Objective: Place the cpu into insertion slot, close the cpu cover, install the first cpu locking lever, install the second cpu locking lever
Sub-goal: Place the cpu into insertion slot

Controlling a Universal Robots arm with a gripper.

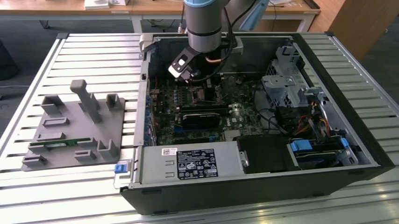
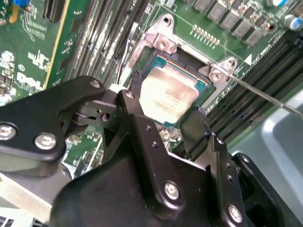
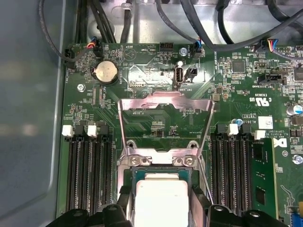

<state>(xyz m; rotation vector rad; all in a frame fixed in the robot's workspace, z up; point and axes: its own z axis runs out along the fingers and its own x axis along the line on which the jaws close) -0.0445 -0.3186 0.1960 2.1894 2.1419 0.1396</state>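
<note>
A: Exterior view, first entry?
B: One arm (image 1: pixel 204 28), upper centre of the frame, reaching down into the open computer case (image 1: pixel 349 158), over the green motherboard (image 1: pixel 187 123). One grey fixture plate (image 1: pixel 65 137), at the exterior view's left, well apart.
A: Second wrist view?
B: One gripper (image 2: pixel 165 106), fingers (image 2: pixel 193 125) open beside two opposite edges of the cpu (image 2: pixel 168 94). Chip over the insertion slot (image 2: pixel 158 49); fully seated or not quite, impossible to tell. One locking lever (image 2: pixel 265 94), swung out, unlatched.
A: First wrist view?
B: Same open fingers beside the cpu, slot rim around it. One cpu cover (image 3: pixel 164 100), standing open beyond the slot.
A: Hazards?
B: Likely a skewed seating, from an uneven release or a finger dragging the chip; then damaged contacts, or a cover jammed on a tilted chip.
</note>
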